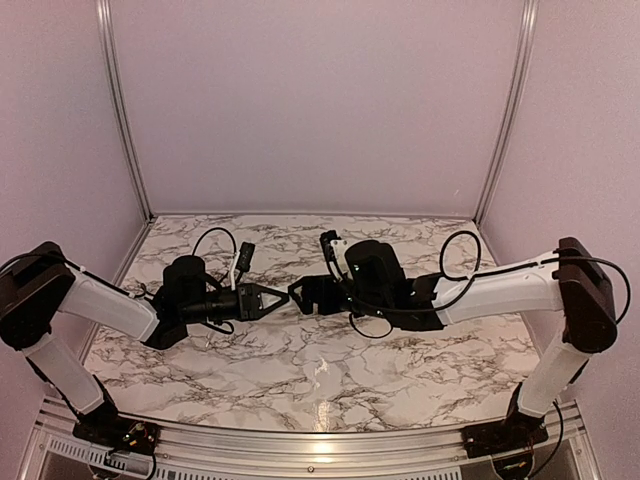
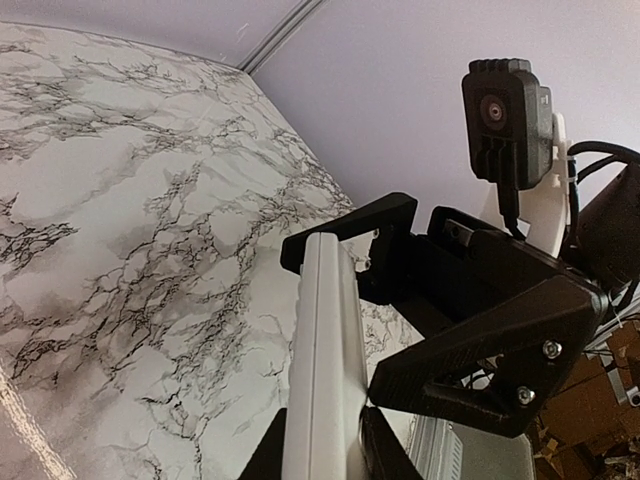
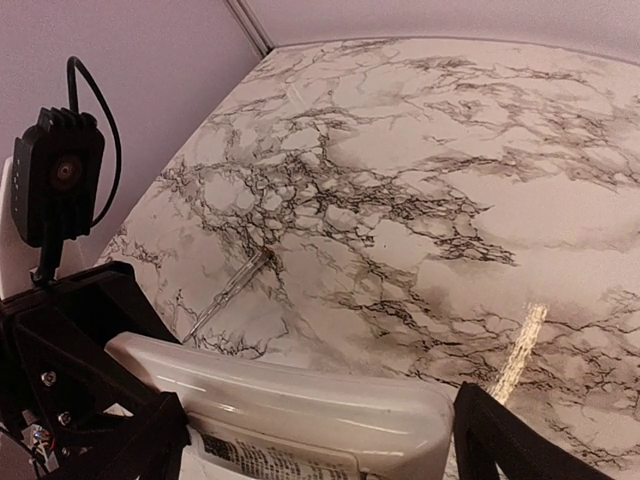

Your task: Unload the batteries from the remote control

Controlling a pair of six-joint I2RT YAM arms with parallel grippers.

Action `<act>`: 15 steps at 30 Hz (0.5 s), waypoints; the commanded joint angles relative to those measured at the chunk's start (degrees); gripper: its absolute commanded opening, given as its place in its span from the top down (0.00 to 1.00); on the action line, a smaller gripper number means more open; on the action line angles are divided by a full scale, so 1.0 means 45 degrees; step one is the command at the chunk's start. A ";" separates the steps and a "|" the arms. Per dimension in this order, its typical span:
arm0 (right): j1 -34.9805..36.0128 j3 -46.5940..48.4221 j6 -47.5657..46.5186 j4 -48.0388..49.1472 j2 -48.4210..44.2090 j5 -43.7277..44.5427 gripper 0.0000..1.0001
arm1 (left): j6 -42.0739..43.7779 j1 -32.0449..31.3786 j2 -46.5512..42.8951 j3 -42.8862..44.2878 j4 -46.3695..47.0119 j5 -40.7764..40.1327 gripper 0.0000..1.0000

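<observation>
Nearest, at the bottom edge of the overhead view, a ribbed metal rail [image 1: 300,462] carries the two arm bases, from which the left arm [image 1: 100,300] and the right arm [image 1: 510,285], both in smooth white shells with black joints, reach in toward the middle of the frame. There the two black, angular plastic grippers meet tip to tip above the table [image 1: 330,380], whose glossy top is white marble veined in grey. Between them, clear of the surface, is the one remote control [image 2: 325,350], a slim white plastic bar with rounded edges and a printed label [image 3: 260,458] on one face. The left gripper [image 2: 325,455] is clenched on its near end, one finger on each flat face. The right gripper [image 3: 320,440] has its jaws spread wide with the bar lying between them; I cannot tell whether they press on it. Two boxy black wrist cameras show, one on the right wrist [image 2: 505,120] and one on the left wrist [image 3: 60,175], each trailing a black cable. Further off, one thin pale flat strip [image 3: 225,290] lies on the marble. Farthest back, plain matte lilac walls [image 1: 320,100] stand between two slim metal posts [image 1: 118,100].
</observation>
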 commanded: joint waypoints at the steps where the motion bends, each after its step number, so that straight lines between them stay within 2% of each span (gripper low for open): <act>1: 0.0113 -0.0056 -0.0386 -0.0095 -0.0471 0.0250 0.09 | 0.0498 -0.0221 -0.0475 0.0350 0.0184 0.0001 1.00; 7: 0.0256 -0.0308 -0.0359 -0.0475 -0.1495 0.0434 0.09 | 0.0430 -0.0205 -0.0478 0.0338 -0.0210 -0.0726 1.00; 15: 0.0596 -0.0247 -0.0113 -0.0437 -0.1464 0.0136 0.09 | 0.0266 -0.0210 -0.0735 0.0082 -0.0133 -0.1275 1.00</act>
